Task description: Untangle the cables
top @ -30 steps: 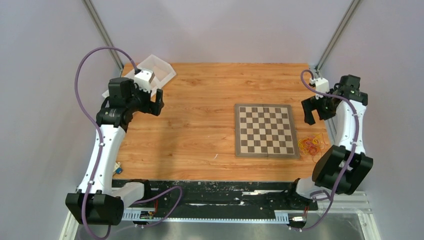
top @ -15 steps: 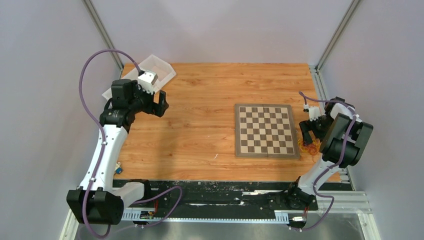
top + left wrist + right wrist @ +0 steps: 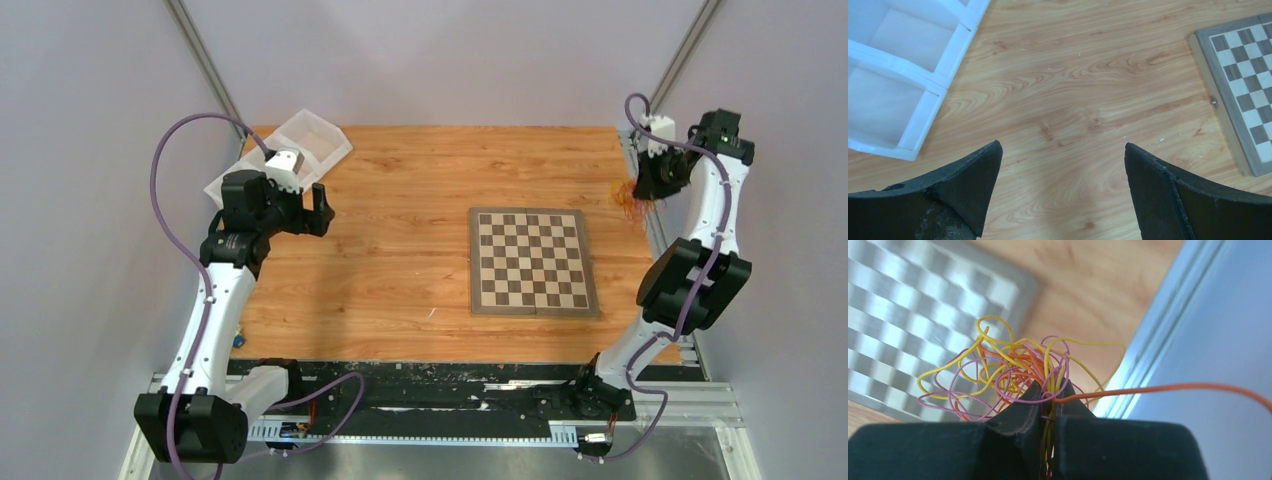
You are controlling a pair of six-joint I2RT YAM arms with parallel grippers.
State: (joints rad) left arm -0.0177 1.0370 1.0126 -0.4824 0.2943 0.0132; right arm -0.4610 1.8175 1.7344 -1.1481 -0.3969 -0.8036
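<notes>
**Right arm.** The arm stands tall from its base at the near right corner of the bench [image 3: 400, 230]. It folds at the elbow beside the bench's right edge, then reaches up and away towards the far right corner. The wrist turns inward, so the right claw [image 3: 645, 190] points in over the bench edge, beside the metal frame rail [image 3: 1143, 340].

**Right claw, state.** The wrist view shows the right claw [image 3: 1048, 396] with its jaws drawn tight together on the cables [image 3: 998, 370]. Several strands pass straight down through the narrow slit between the fingertips.

**Cables, position.** The bunch is a loose tangle of yellow, orange and pink-violet loops fanning out above the fingertips in the wrist view. One orange strand [image 3: 1173, 387] leads away to the right, out of frame. From above, the cables [image 3: 630, 197] hang at the claw, by the far right edge of the bench and well apart from the chessboard [image 3: 530, 260]. Whether any loop touches the wood cannot be told.

**Left arm.** It rises from the near left corner, leans over the left edge and bends at the wrist. The left claw [image 3: 318, 203] faces along the bench towards the middle, just beside the white compartment tray [image 3: 310, 140].

**Left claw, state.** The left claw [image 3: 1062, 149] has its jaws spread wide, with only bare wood between them. The tray [image 3: 908, 65] lies to its left and the chessboard [image 3: 1243, 75] to its right.
</notes>
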